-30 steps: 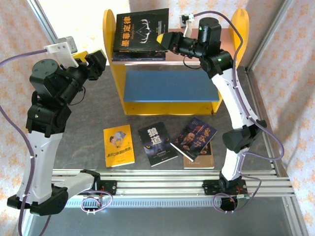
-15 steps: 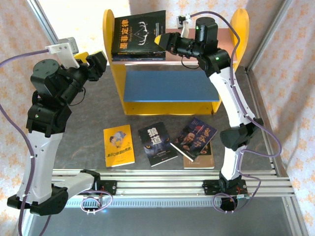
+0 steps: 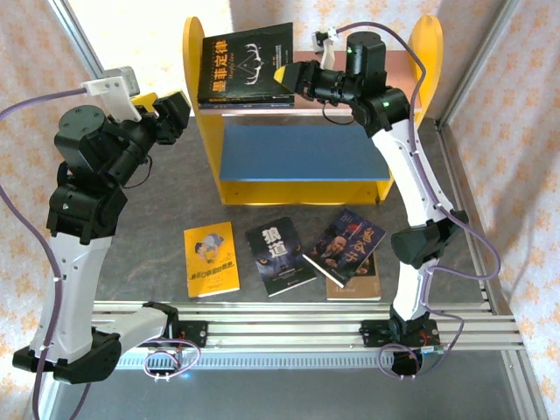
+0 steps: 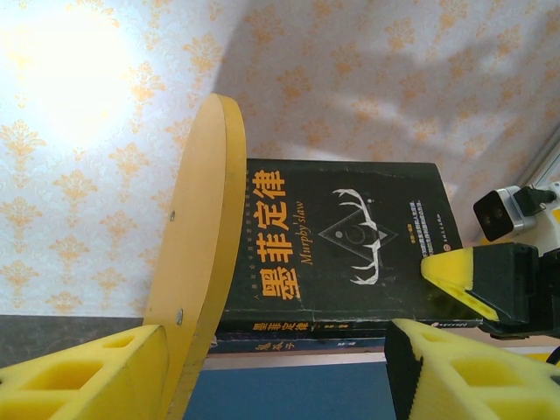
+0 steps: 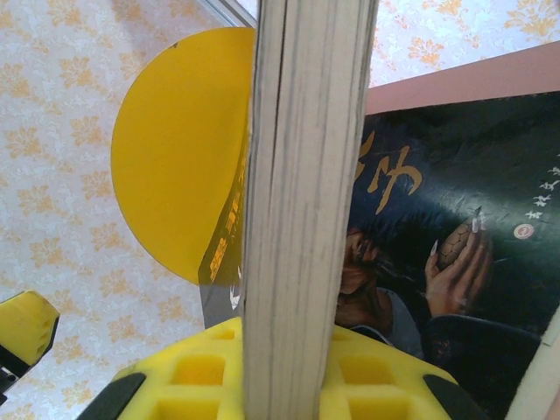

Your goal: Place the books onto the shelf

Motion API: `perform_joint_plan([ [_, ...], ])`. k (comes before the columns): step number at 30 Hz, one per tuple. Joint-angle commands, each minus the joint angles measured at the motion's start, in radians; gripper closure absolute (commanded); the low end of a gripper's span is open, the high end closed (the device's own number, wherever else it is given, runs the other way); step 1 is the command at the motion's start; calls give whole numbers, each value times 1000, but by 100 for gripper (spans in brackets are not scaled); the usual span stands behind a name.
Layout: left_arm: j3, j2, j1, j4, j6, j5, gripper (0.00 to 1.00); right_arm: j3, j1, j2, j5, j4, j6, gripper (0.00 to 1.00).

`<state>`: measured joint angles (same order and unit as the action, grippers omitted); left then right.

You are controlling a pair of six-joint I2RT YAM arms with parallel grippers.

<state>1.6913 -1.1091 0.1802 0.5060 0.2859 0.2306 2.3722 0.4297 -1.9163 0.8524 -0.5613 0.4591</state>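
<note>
A: Checking right gripper (image 3: 289,77)?
B: Clamped on the black antler-cover book (image 3: 245,59), tilted over the shelf (image 3: 194,52) top board; the books beneath are mostly covered.
A: Left gripper (image 3: 172,107)?
B: Fingers apart, empty, beside the shelf. Brown book (image 3: 360,285) largely hidden.

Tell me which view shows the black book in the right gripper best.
Left wrist: the black book faces it, nearly the whole cover with a readable title, the right gripper at its corner. Top external shows the same cover smaller. Right wrist gives its page edge close up between the pads.
</note>
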Motion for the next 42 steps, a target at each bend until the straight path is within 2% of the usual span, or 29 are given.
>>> perform_joint_plan([
  [1,-6,23,-6,-3,-9,8,35,32,6,47,34,62,-25,100],
  [7,-7,22,-6,-13,0,11,35,14,6,62,24,52,-35,100],
  [10,-7,19,-6,-18,10,22,35,16,6,59,8,39,-42,96],
  [14,-4,18,-7,-17,15,24,35,35,6,50,-5,27,-49,86],
  [28,10,32,-5,-3,19,21,35,117,7,12,-39,-38,-82,66],
  [36,14,34,-6,-1,23,25,35,150,7,-11,-72,-78,-103,58],
  [42,26,7,-5,13,48,86,33,165,3,-24,-103,-97,-120,52],
])
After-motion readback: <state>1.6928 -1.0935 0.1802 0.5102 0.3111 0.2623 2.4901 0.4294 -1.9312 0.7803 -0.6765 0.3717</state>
